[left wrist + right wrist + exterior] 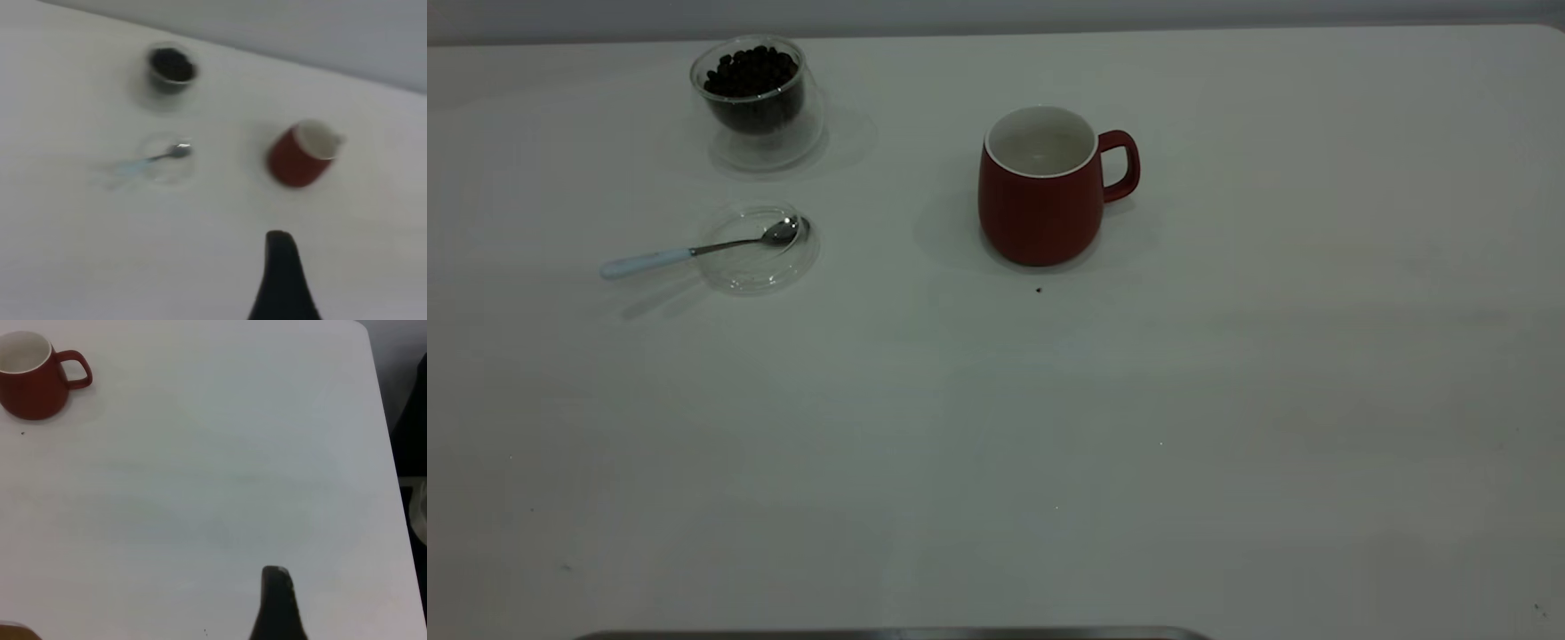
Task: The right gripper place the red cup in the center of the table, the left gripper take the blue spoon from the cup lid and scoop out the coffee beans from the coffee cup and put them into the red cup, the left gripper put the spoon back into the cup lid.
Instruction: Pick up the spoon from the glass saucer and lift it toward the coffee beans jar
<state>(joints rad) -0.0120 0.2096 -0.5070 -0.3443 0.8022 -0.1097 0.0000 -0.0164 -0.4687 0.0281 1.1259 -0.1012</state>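
Only wrist views show tools: left tool [283,267] | right tool [277,600]

My table [996,444] is a plain white top that fills nearly everything I see, evenly and softly lit, with faint shadows and a few dark specks. Along its far edge runs a pale grey wall [996,13]. At the near edge sits a dark metal strip [889,634]. Past the right edge it is dark.
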